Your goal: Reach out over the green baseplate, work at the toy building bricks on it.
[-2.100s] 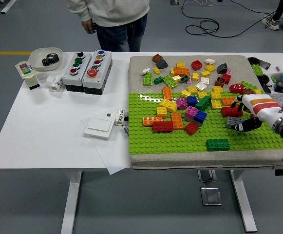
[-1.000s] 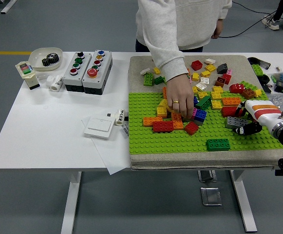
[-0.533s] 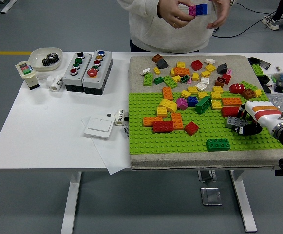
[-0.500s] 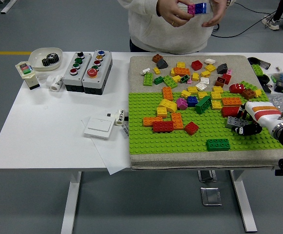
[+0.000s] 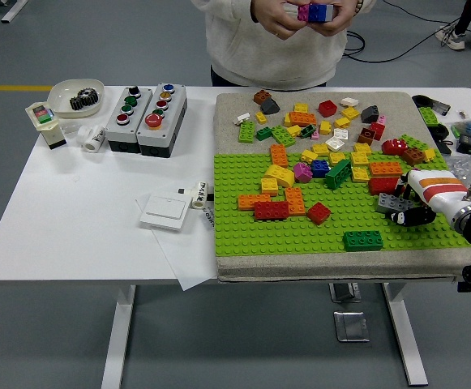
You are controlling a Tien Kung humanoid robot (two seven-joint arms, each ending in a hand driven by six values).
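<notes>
The green baseplate (image 5: 300, 235) lies on a grey mat and carries many loose bricks: a red one (image 5: 271, 211), an orange one (image 5: 254, 200), and a dark green one (image 5: 362, 240) near the front. My right hand (image 5: 404, 212) rests low at the plate's right side, its fingers curled against a grey brick (image 5: 387, 202). A person at the far side holds a magenta-and-blue brick stack (image 5: 314, 12) in both hands, high above the table. My left arm does not show.
More bricks are scattered on the grey mat (image 5: 235, 105) behind the plate. To the left stand two button boxes (image 5: 146, 117), a white bowl (image 5: 77, 97) and a white switch plate (image 5: 164, 212). Small clutter sits at the right edge (image 5: 470, 138).
The person reached down, took the magenta-and-blue bricks off the plate and lifted them to chest height, now gripping them with both hands. My right hand has moved down a little and closed further.
</notes>
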